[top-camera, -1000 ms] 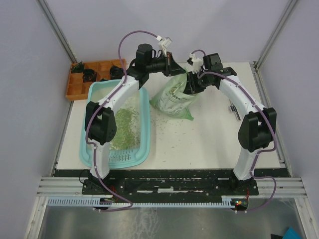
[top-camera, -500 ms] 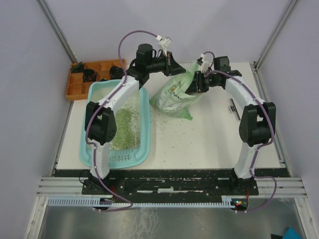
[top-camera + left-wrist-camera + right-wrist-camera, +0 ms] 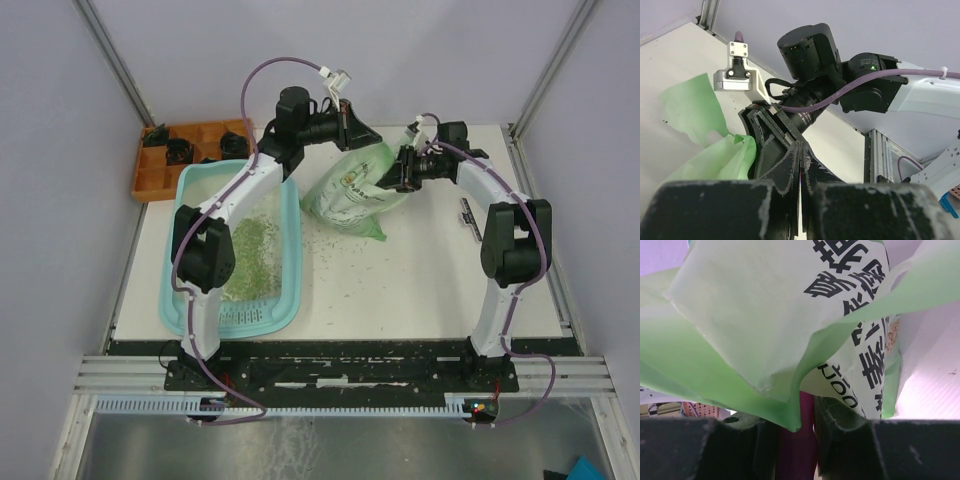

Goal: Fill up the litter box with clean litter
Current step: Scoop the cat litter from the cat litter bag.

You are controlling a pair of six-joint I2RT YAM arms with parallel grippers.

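Left side of the surface point(image 3: 420, 280), we've got the teal litter box point(image 3: 296, 250) with a patch of pale green litter point(image 3: 250, 250) across its floor, plus stray granules scattered just to its right. Next over, our left fingers point(image 3: 790, 170) are clenched tight at the top edge of the green-and-white bag point(image 3: 350, 200), though we can't tell if any of it is pinched. On the right, our right fingers point(image 3: 840, 420) sit under the bag's flap, grasping the magenta scoop point(image 3: 797, 440).
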